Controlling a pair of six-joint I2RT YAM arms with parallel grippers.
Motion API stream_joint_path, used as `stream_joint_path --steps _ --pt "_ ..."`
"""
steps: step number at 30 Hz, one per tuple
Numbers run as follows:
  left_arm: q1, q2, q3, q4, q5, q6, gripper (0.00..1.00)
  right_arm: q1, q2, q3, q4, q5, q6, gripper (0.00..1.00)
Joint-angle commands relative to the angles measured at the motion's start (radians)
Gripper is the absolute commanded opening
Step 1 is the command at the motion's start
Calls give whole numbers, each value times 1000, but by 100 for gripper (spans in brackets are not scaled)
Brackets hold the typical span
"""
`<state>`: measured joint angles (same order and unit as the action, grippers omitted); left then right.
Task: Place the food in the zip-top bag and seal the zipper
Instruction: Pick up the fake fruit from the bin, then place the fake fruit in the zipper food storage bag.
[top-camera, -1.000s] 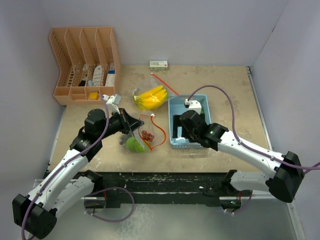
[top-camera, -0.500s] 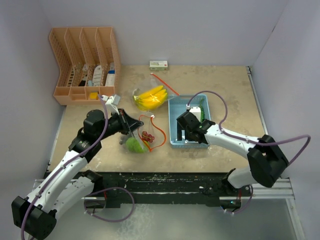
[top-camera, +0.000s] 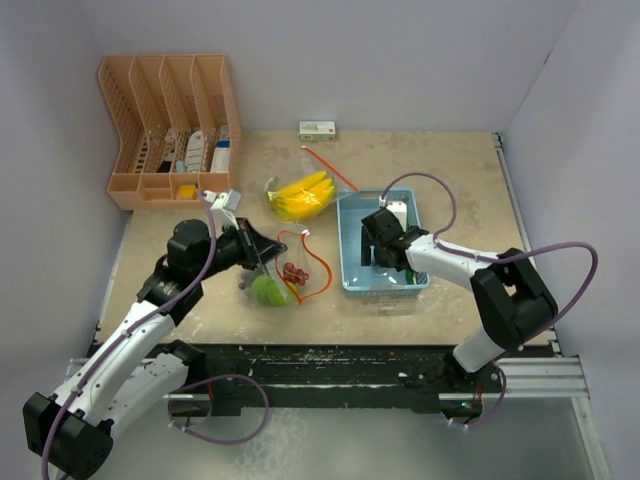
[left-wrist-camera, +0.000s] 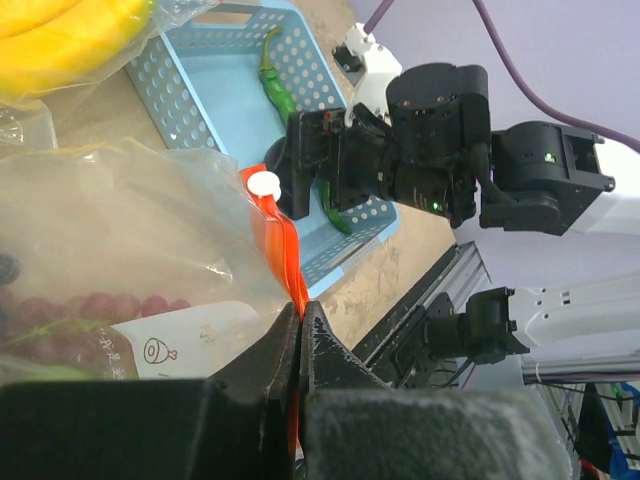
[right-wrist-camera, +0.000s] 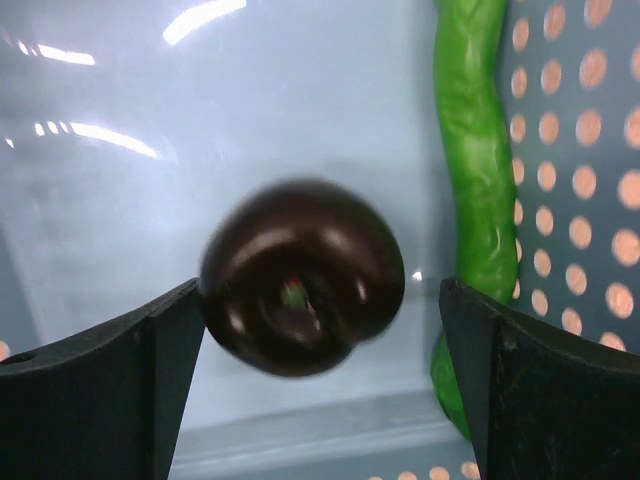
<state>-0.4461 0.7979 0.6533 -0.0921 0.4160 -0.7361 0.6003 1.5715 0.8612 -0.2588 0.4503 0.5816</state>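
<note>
I see two arms made of smooth white shells with fat, round black joints between them. The left arm (top-camera: 122, 340) and the right arm (top-camera: 452, 263) look the same. A thin purple cable (top-camera: 232, 378) loops out near the left arm's black base, and a second purple cable (top-camera: 570, 244) makes a big loop off the right arm. A small white box (top-camera: 397, 212) sits on the right wrist. The left claw (left-wrist-camera: 301, 312) has dark, pointed tips. The right claw (right-wrist-camera: 320, 300) has two flat black fingers (right-wrist-camera: 100, 390) with square edges.
</note>
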Motion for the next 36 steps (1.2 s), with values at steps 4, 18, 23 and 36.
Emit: stream_joint_path --steps 4,18,23,36 --pt "-3 -10 41 48 9 33 0 -20 60 103 86 -17 -72 91" --pt "-3 -9 40 39 1 41 0 -22 -26 66 29 -86 -41 27" --pt "-4 -8 37 50 6 32 0 -21 -196 67 -2 -121 -67 14" --pt "-3 14 39 84 18 1 0 260 -369 64 382 -419 -1 10"
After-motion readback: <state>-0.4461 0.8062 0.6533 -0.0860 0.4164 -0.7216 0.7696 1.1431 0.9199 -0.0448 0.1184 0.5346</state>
